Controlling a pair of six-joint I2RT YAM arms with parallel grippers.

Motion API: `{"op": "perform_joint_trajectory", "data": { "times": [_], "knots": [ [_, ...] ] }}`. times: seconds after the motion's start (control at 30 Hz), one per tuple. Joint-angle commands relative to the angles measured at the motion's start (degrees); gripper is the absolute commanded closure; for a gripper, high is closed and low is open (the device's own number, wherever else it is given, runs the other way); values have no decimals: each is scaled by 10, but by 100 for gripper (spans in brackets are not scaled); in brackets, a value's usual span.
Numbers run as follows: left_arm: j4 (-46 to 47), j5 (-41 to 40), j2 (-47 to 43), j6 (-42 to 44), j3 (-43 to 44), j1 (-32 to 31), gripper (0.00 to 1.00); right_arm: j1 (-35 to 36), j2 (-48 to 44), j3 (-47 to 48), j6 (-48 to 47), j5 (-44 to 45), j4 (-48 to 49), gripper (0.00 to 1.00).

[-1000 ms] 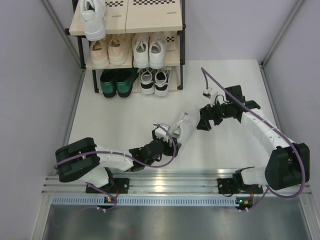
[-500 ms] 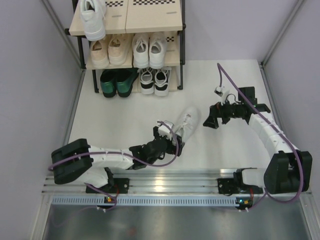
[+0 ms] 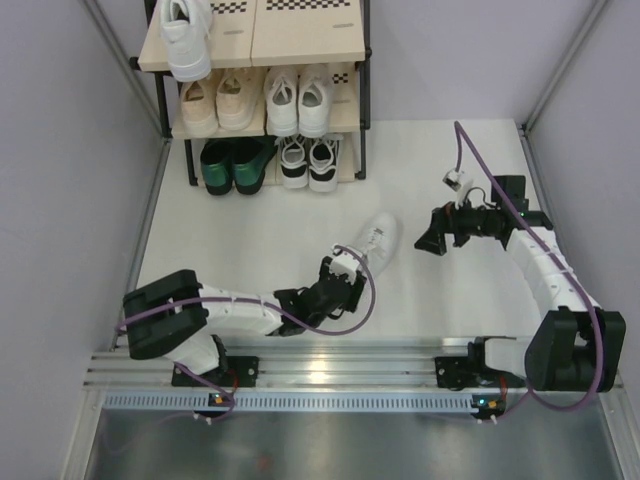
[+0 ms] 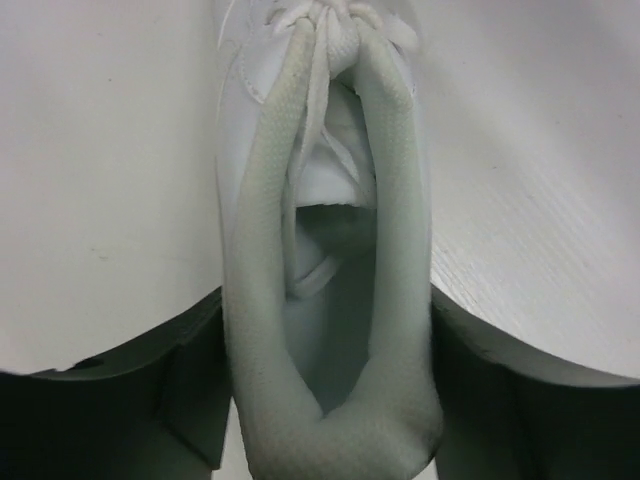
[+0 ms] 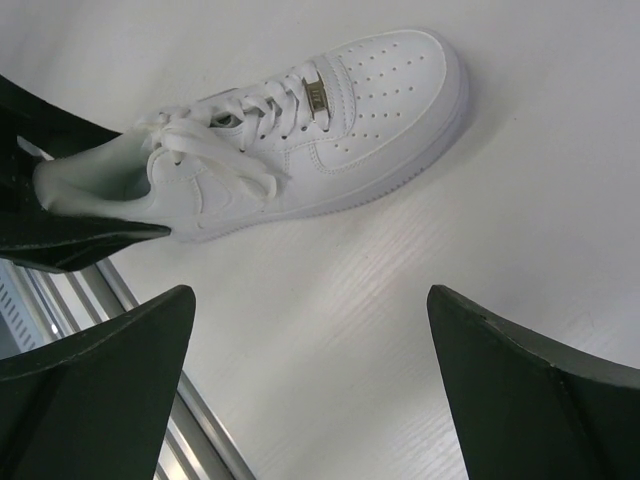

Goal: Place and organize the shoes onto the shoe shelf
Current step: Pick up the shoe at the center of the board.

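Shoes stand almost all on the shoe shelf point(image 3: 300, 40) at the far side of the counter point(image 3: 250, 235): I count nine there and one more down on the counter. The bottom board carries four, two dark green shoes point(image 3: 232, 165) on the left and two black-and-white sneakers point(image 3: 308, 162) on the right. The middle board carries four too, two beige sneakers point(image 3: 218, 100) on the left and two white sneakers point(image 3: 298, 100) beside them. The top board has only one, a single white shoe point(image 3: 187, 40) at its left end, with the toe coming over the front edge. The tenth, the loose white sneaker point(image 3: 378, 240), lies on its sole on the counter between the two arms, toe pointing toward the far right. The left tool point(image 3: 349, 269) is at its heel and pinches it, one finger pressed on each side of the collar, which looks squeezed narrow. The right tool point(image 3: 430, 240) hangs just to the right of the sneaker, apart from it, its two fingers spread wide and holding nothing.
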Motion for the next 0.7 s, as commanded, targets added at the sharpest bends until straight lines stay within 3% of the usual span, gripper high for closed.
{"op": "perform_joint_trajectory", "data": {
  "times": [0.0,0.03,0.07,0.1,0.2,0.67],
  "knots": [
    [-5,-28,13,23,26,1,42,-14,-19,1,-18,-24,11,1],
    [-5,-30,13,23,31,1,54,-15,-20,0,-18,-24,11,1],
    [-3,-31,13,21,34,1,75,-15,-21,0,-18,-24,10,1],
    [-3,-33,11,22,36,0,89,-16,-22,0,-18,-24,11,1],
    [2,-23,-1,36,41,0,98,-19,-23,0,-20,-24,11,1],
    [21,-43,-211,55,-12,-1,100,-38,-33,-4,-18,-27,13,1]
  ]
}}
